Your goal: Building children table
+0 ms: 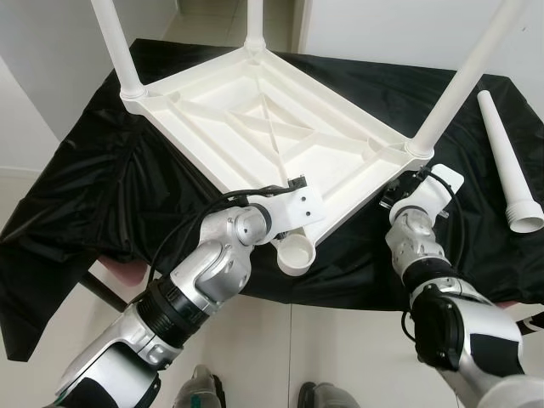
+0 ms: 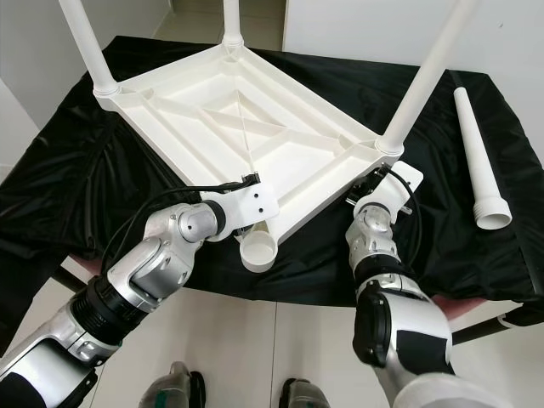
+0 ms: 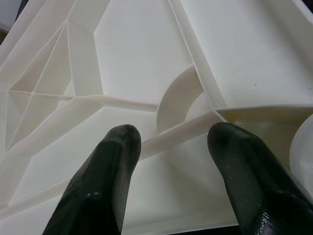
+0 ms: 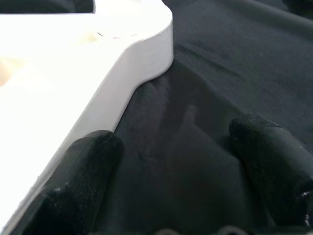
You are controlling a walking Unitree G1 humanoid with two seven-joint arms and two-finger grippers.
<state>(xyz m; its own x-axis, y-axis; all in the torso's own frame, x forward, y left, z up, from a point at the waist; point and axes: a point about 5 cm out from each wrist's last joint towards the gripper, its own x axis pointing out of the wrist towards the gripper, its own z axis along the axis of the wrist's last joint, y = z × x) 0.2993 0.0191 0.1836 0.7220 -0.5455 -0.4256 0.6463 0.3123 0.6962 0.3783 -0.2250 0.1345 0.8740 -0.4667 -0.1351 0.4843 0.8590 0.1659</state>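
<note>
Upturned table [image 1: 255, 127] between both open pincers

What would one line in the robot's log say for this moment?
stage: three legs fitted, near socket empty | left gripper: open over upturned tabletop | right gripper: open beside tabletop edge | loose leg: on black cloth

Silver jointed arms, black cables, white wrist plates, black claw fingers [image 3: 100, 181].

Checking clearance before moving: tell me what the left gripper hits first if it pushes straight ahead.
Most likely the raised rib on the underside of the upturned table. The left gripper is open, its fingers either side of that rib, with the curved wall by the empty leg socket just beyond.
</note>
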